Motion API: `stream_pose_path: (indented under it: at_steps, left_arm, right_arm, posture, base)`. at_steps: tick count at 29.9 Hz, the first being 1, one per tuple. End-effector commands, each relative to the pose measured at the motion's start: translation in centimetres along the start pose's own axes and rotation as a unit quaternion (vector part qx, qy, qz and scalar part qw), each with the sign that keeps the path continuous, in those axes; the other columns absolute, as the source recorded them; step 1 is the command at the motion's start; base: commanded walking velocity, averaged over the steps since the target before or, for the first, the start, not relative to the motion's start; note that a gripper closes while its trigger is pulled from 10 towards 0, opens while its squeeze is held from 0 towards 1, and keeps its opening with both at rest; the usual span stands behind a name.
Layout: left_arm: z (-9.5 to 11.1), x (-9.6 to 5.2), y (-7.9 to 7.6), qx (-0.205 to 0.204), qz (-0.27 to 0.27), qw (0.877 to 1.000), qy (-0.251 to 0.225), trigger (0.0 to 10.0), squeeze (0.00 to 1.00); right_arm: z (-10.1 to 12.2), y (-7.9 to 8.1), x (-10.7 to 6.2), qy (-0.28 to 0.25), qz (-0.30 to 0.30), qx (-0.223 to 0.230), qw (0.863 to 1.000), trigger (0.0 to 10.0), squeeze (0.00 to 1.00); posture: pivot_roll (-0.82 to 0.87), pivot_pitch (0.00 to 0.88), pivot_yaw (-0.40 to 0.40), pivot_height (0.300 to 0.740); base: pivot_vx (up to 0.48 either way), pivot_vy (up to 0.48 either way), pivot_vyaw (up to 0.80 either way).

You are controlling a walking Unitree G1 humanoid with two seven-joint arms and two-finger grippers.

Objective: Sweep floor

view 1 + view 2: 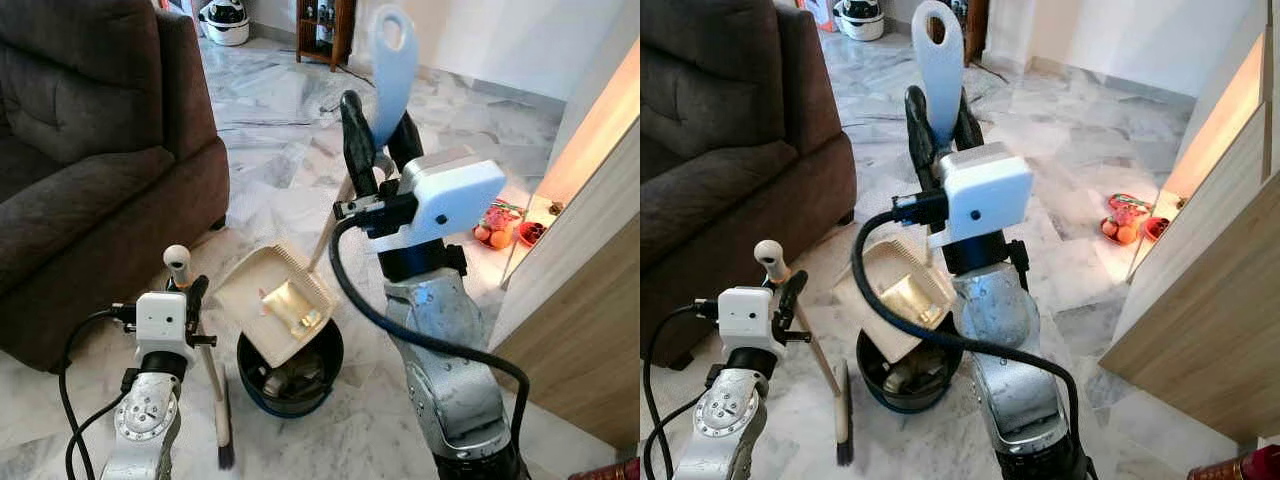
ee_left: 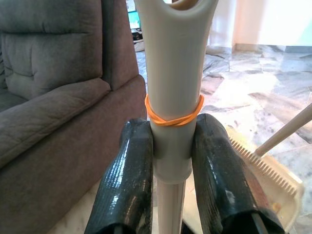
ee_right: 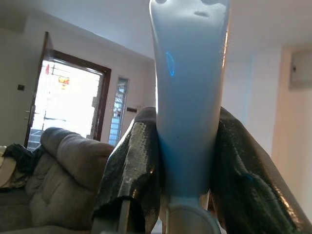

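Observation:
My right gripper (image 1: 380, 150) is shut on the pale blue-white handle (image 1: 392, 60) of a long-handled dustpan, held up high. The cream dustpan (image 1: 275, 303) hangs tilted over a dark round bin (image 1: 292, 372) and holds yellowish scraps. In the right wrist view, black fingers (image 3: 134, 165) clamp the handle (image 3: 189, 97). My left gripper (image 1: 190, 295) is shut on the cream broom handle (image 1: 178, 262); the broom's dark bristles (image 1: 226, 455) touch the floor beside the bin. An orange rubber band (image 2: 173, 116) circles the broom handle (image 2: 173, 73) just above my fingers (image 2: 124, 180).
A dark brown sofa (image 1: 90, 150) stands on the left. A wooden cabinet side (image 1: 590, 320) is on the right, with red and orange things (image 1: 505, 228) on the floor by it. Marble floor (image 1: 280, 130) stretches ahead to a shelf (image 1: 325, 30).

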State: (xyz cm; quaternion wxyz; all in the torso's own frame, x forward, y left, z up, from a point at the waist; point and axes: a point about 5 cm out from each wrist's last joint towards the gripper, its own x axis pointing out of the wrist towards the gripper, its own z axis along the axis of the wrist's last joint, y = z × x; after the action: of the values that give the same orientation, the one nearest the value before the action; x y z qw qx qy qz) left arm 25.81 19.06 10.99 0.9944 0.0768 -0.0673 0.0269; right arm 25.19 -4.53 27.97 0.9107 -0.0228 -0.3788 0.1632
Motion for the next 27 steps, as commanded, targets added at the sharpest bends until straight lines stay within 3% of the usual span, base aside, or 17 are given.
stream_pose_path:
  at_steps: [1, 9, 17, 27]
  left_arm:
    - [0.5, 0.3, -0.3, 0.007, -0.005, 1.0, -0.012, 10.0, 0.0]
    - [0.5, 0.4, -0.5, 0.008, -0.008, 1.0, -0.015, 10.0, 0.0]
    - [0.5, 0.5, -0.6, 0.008, -0.01, 1.0, -0.015, 10.0, 0.0]
    - [0.6, 0.5, -0.7, 0.007, -0.011, 1.0, -0.016, 10.0, 0.0]
  right_arm:
    - [2.5, 0.6, 0.2, -0.07, 0.016, -0.006, 0.997, 10.0, 0.0]
    - [2.8, 1.2, 0.2, -0.076, 0.028, 0.004, 0.997, 10.0, 0.0]
    - [3.1, 1.9, 0.0, -0.09, 0.055, -0.02, 0.994, 10.0, 0.0]
    - [3.0, 1.9, 0.0, -0.088, 0.056, -0.021, 0.994, 10.0, 0.0]
  posture:
    - [0.14, 0.109, -0.027, 0.74]
    - [0.14, 0.105, -0.027, 0.74]
    - [0.14, 0.099, -0.027, 0.74]
    - [0.14, 0.101, -0.028, 0.74]
  base:
    - [0.0, 0.0, 0.0]
    - [0.0, 0.0, 0.0]
    - [0.0, 0.0, 0.0]
    - [0.0, 0.0, 0.0]
